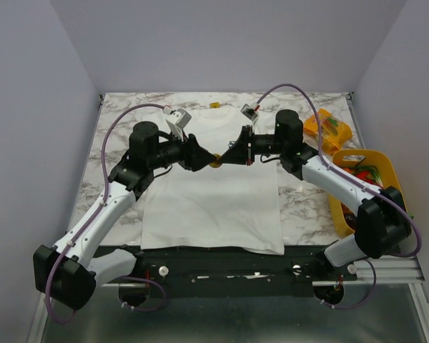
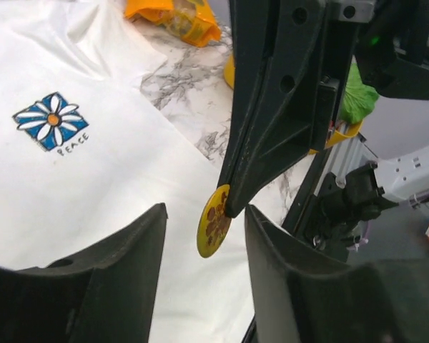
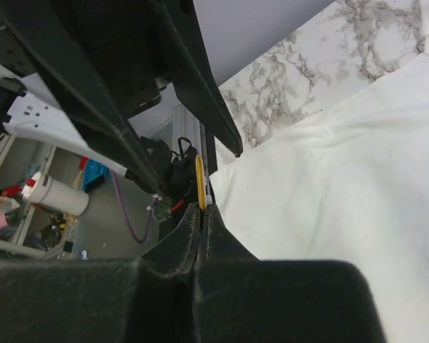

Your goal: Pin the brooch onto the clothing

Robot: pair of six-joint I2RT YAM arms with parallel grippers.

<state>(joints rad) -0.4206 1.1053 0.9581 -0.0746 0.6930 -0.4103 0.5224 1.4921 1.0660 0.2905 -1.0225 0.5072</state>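
Observation:
The white T-shirt [image 1: 211, 207] lies flat on the marble table, its blue-and-white flower emblem [image 2: 51, 120] showing in the left wrist view. Both grippers meet tip to tip above the shirt's upper middle. My right gripper [image 1: 227, 158] [image 3: 202, 211] is shut on the edge of the brooch [image 1: 215, 163] [image 2: 214, 221] [image 3: 199, 179], a small round yellow badge held on edge in the air. My left gripper [image 1: 204, 158] [image 2: 206, 236] is open, and the brooch hangs between its two fingers, apart from both.
An orange snack packet [image 1: 327, 128] [image 2: 175, 18] lies at the back right of the table. A yellow basket [image 1: 375, 161] with red and green items stands at the right edge. A small yellow piece [image 1: 214, 105] sits behind the shirt's collar.

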